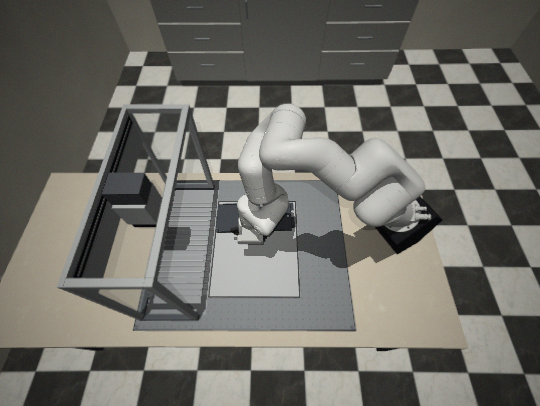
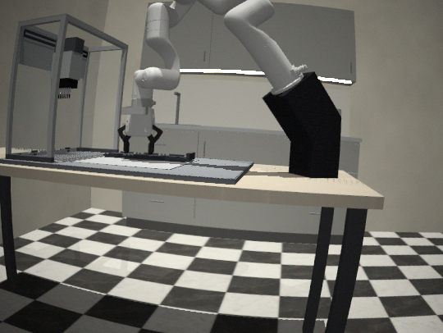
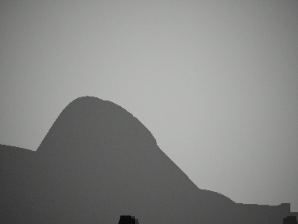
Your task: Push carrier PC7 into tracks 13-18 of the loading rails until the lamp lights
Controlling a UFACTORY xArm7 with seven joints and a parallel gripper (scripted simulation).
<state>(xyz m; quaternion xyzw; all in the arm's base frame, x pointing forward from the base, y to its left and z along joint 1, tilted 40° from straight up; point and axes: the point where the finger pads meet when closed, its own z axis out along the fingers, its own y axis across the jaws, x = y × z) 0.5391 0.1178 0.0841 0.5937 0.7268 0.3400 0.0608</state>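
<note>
The dark carrier PC7 [image 1: 227,218] lies flat on the light plate in front of the far end of the loading rails [image 1: 187,245]; my wrist hides most of it from above. In the side view the carrier [image 2: 148,156] is a long low dark bar with a raised handle end toward the arm's base. My gripper [image 2: 139,144] points straight down, open and empty, with its fingertips just above the carrier's rail-side part. The wrist view shows only grey surface, shadow and my fingertips at the bottom edge. I cannot see a lit lamp.
A grey frame [image 1: 125,210] with a dark pipetting head [image 1: 131,197] stands over and behind the rails. A light plate [image 1: 255,265] lies on the baseplate under the carrier. The arm's black base [image 1: 412,227] is at the right of the table.
</note>
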